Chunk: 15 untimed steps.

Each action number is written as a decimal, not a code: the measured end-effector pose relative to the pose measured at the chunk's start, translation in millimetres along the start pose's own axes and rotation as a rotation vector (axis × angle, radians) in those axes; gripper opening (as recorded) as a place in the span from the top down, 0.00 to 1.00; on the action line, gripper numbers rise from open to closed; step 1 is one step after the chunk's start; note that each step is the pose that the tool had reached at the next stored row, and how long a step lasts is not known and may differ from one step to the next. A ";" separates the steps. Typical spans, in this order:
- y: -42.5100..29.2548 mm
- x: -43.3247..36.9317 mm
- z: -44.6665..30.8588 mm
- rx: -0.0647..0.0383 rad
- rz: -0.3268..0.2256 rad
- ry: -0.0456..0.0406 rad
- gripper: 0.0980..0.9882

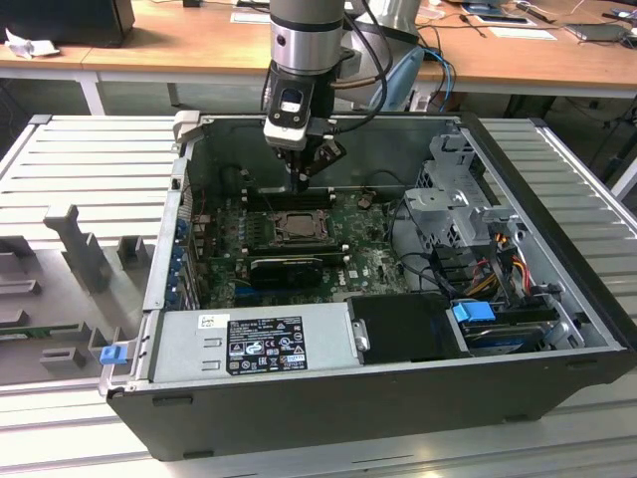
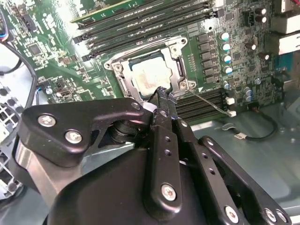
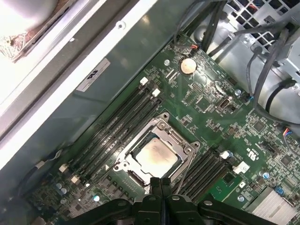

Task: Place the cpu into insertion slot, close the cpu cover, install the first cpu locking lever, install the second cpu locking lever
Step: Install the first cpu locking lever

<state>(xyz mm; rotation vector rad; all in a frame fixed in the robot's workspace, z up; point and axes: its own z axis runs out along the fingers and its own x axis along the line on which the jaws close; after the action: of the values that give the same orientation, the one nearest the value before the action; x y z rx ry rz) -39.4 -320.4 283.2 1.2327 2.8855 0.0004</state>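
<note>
The cpu (image 3: 157,157) lies flat in the insertion slot (image 1: 297,227) on the green board, its pale silver top showing (image 2: 149,75). The cpu cover (image 3: 161,125) lies down around it as a silvery frame (image 2: 180,47). My gripper (image 3: 161,182) is shut with nothing between its fingers. Its tips (image 2: 163,93) hang just above the socket's edge at one corner; I cannot tell if they touch it. A thin metal lever (image 2: 212,101) runs out from that corner beside the memory slots. In the exterior view the gripper (image 1: 299,181) points straight down over the back edge of the socket.
Long memory slots (image 3: 117,129) flank the socket on two sides. A black card (image 1: 287,269) lies in front of it. A drive cage with cables (image 1: 453,204) stands at the exterior view's right, the power supply (image 1: 254,344) at the front. The case walls (image 1: 184,189) enclose the board.
</note>
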 end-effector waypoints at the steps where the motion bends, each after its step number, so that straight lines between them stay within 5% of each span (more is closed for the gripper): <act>1: 0.0 0.0 0.0 0.000 -0.016 0.0000 0.99; 15: -0.3 -0.3 0.0 -0.002 -0.273 -0.0010 0.99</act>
<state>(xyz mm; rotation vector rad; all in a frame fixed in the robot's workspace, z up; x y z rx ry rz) -39.4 -320.8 283.3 0.8276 3.0248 0.0023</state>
